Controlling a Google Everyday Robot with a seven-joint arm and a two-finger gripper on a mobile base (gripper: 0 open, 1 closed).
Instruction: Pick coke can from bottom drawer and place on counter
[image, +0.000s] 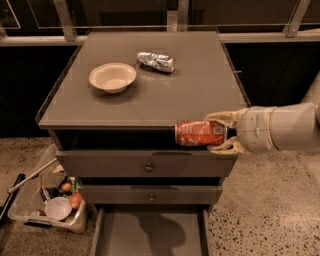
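Note:
My gripper (219, 133) comes in from the right and is shut on the coke can (198, 133), a red can with white marks. I hold it on its side in front of the cabinet, just below the front edge of the counter (200, 90). The bottom drawer (150, 232) is pulled open at the bottom of the view and its tray looks bare.
A cream bowl (112, 77) and a dented silver-grey can (156, 61) lie on the counter's far left part. Two drawers with round knobs (148, 167) are below the counter. A clear bin of oddments (50, 200) stands on the floor at the left.

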